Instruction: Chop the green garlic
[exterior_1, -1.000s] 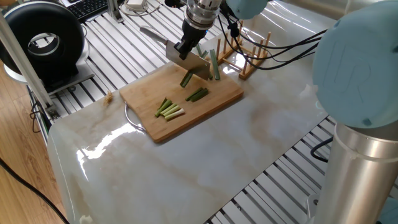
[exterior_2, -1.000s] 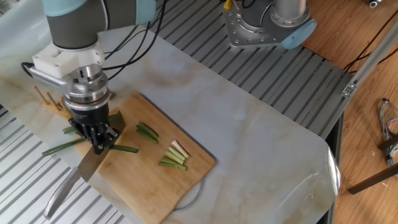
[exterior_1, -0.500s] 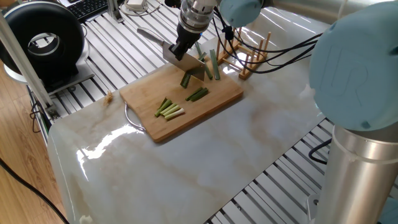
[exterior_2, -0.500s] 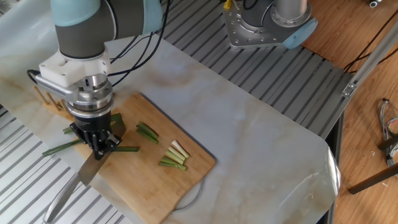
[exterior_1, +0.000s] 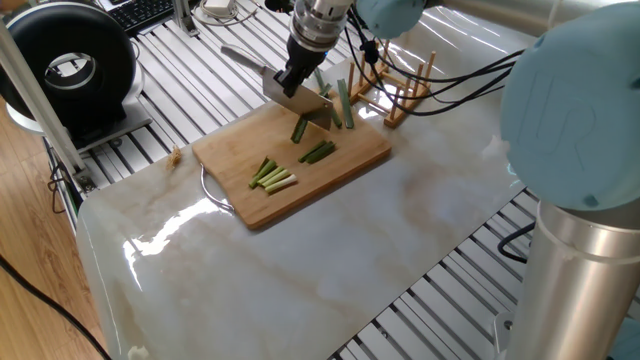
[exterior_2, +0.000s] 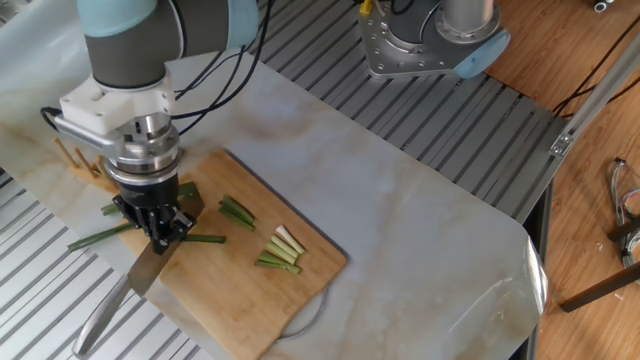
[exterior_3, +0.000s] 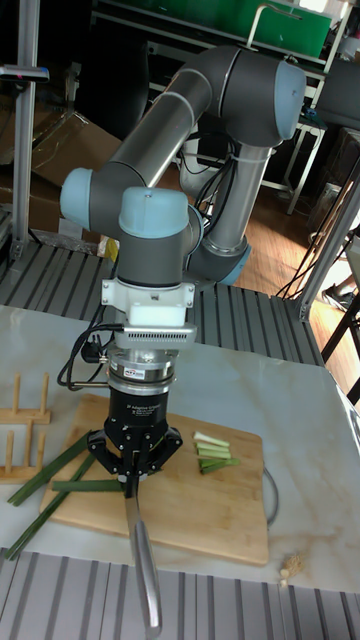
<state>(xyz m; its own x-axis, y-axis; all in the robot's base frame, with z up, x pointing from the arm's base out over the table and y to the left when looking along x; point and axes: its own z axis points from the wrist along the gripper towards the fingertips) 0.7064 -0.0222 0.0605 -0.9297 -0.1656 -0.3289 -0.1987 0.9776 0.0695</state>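
1. Black two-finger gripper (exterior_2: 158, 235) clamped on steel knife (exterior_2: 125, 290) – barely shifted since half a second ago.
2. Green garlic stalks (exterior_2: 100, 238) beneath it on bamboo cutting board (exterior_2: 250, 300); cut pieces (exterior_2: 280, 250) beside – unchanged.

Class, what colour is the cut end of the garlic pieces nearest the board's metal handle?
Pale whitish-green, on the green garlic pieces; clearest in the other fixed view.

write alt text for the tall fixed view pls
A robot arm's gripper holds a knife upright over a wooden cutting board, with cut green garlic pieces to its right and long green stalks to its left.
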